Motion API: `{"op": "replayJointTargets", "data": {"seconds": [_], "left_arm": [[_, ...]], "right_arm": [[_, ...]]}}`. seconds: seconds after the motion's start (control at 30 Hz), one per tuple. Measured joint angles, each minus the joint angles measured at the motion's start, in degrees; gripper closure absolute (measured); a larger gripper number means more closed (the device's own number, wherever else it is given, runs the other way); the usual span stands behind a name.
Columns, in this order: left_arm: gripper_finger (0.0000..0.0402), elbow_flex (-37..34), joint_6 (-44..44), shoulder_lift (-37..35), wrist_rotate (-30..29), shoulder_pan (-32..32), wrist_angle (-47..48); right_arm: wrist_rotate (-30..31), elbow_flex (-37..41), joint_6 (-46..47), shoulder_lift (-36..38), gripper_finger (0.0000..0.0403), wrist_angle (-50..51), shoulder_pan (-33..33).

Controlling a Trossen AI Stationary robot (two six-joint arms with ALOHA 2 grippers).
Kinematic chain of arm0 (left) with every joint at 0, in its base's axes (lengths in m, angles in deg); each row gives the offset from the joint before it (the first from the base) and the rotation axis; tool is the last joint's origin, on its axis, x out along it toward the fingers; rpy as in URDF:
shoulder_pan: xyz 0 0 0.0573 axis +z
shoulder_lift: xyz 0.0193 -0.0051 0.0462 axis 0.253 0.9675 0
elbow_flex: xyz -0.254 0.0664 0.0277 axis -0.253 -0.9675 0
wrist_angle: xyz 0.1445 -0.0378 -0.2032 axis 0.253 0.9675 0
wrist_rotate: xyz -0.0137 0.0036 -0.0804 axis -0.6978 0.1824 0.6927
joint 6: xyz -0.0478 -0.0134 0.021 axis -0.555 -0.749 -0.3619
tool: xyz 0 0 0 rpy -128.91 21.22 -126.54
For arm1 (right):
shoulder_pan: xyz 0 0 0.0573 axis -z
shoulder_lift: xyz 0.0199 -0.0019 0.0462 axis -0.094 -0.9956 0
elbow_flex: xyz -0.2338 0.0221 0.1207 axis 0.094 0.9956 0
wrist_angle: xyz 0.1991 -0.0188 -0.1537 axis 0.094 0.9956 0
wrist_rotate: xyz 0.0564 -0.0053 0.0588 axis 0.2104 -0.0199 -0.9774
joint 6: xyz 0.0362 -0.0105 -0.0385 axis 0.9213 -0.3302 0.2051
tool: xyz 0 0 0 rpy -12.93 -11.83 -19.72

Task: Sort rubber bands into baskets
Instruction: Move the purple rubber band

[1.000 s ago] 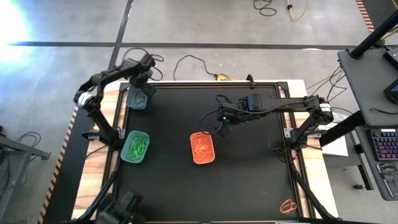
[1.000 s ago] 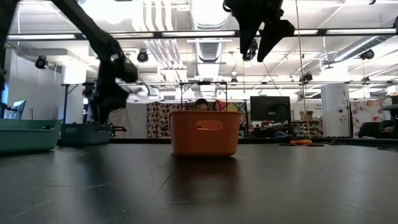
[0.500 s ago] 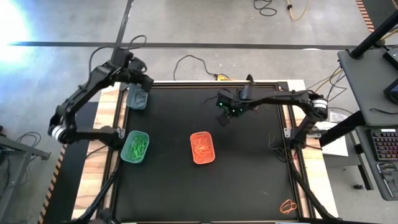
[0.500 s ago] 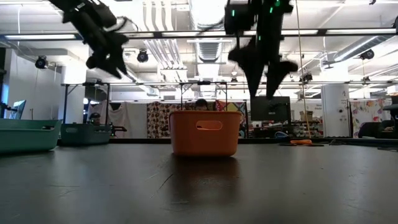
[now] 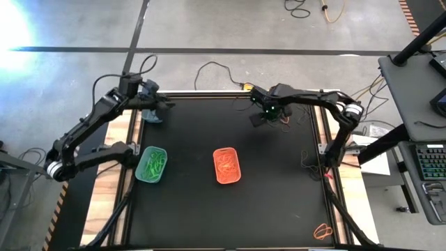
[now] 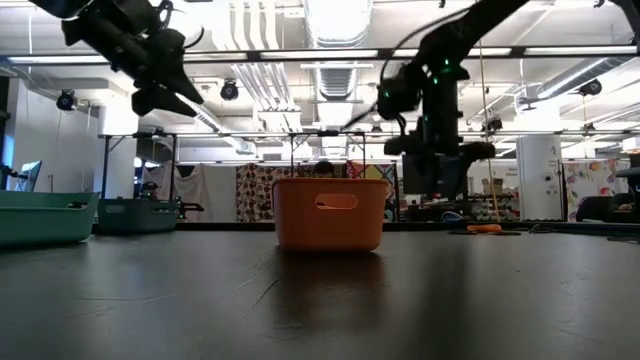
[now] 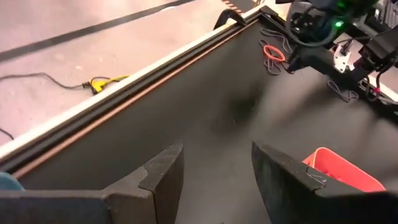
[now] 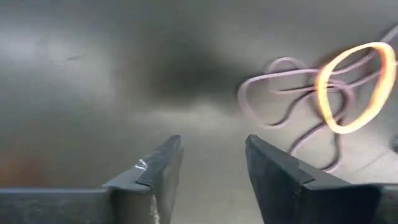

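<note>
At the back of the mat, under our right gripper (image 8: 208,180), an orange band (image 8: 353,87) lies on a few dark bands (image 8: 286,93). They look light and limp, so we'd pinch one strand against the mat. Both grippers are part-open and empty; the left gripper (image 7: 214,177) hangs near the back-left corner. We count three baskets: blue (image 5: 152,113), green (image 5: 142,174), orange (image 5: 227,179).
</note>
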Motion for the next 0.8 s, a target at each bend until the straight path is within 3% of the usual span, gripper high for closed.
{"op": "replayJointTargets", "data": {"seconds": [0.4,0.8], "left_arm": [[0.023,-3.43,-3.54,-2.27,-0.13,-0.09,-0.67],[0.023,-3.39,-5.74,-0.52,-0.2,-0.09,-4.19]], "right_arm": [[-3.06,1.89,-3.77,-4.1,0.0313,-0.67,6.88],[-3.38,6.83,-6.0,-6.55,0.0345,-6.14,7.55]]}}
